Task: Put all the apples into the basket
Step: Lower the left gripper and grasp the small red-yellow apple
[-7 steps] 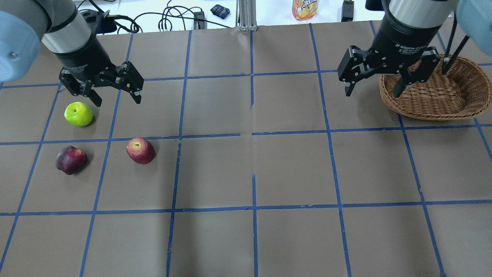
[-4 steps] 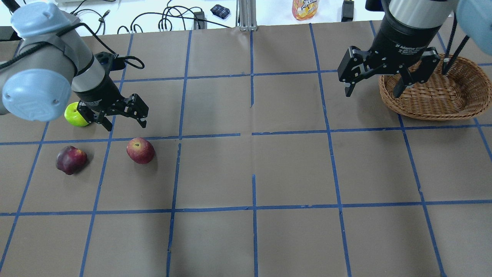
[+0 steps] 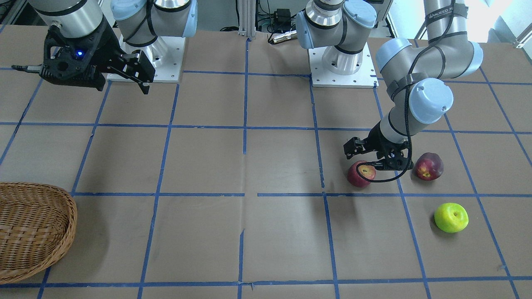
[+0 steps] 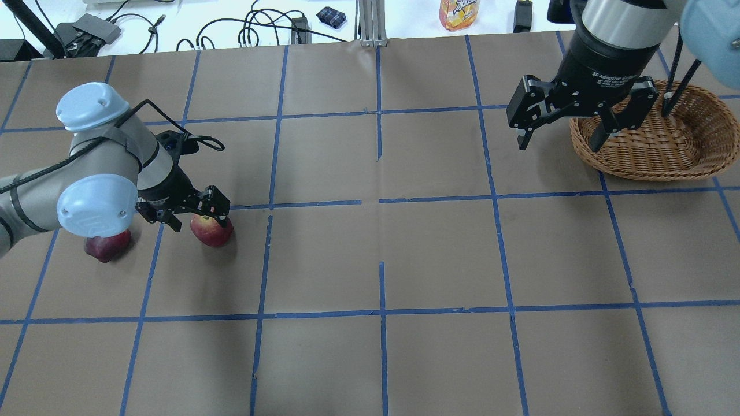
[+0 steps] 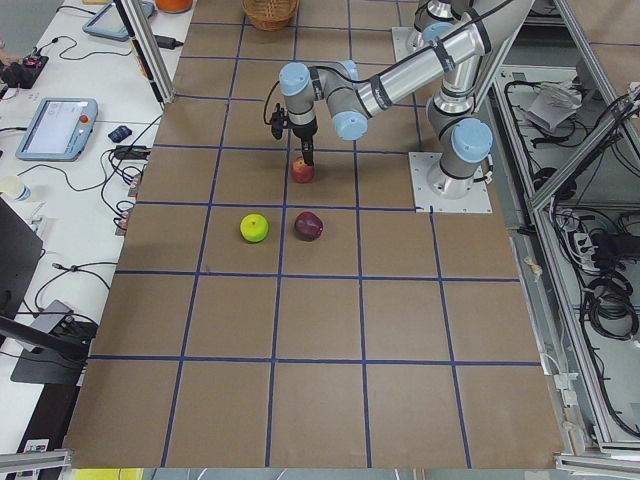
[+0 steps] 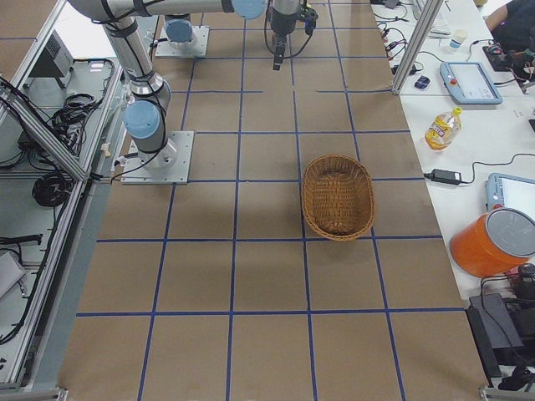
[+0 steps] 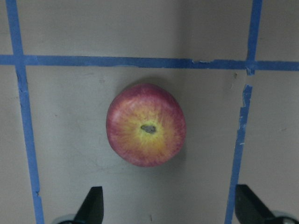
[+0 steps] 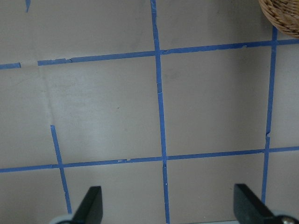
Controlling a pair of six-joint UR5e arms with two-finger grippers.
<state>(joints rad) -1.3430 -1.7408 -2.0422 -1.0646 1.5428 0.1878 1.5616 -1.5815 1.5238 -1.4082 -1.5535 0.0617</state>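
The red apple (image 4: 213, 232) with a yellowish stem dimple lies on the table left of centre; it also shows in the left wrist view (image 7: 146, 125) and the front view (image 3: 360, 173). My left gripper (image 4: 199, 221) is open and low right over it, jaws on either side, not touching. The dark maroon apple (image 3: 429, 166) lies beside it, half hidden under my left arm in the overhead view (image 4: 107, 245). The green apple (image 3: 451, 217) is hidden by that arm in the overhead view. My right gripper (image 4: 558, 141) is open and empty, hovering high over the table, well away from the wicker basket (image 4: 659, 156).
Blue tape lines divide the brown table into squares. Cables (image 4: 254, 29) and a juice bottle (image 4: 459, 13) lie beyond the far edge. The arm bases (image 3: 341, 62) stand at the robot's side of the table.
My left arm has swung from beside the green apple toward the red apple and lowered over it, now covering the green apple in the overhead view. The right arm has barely moved.
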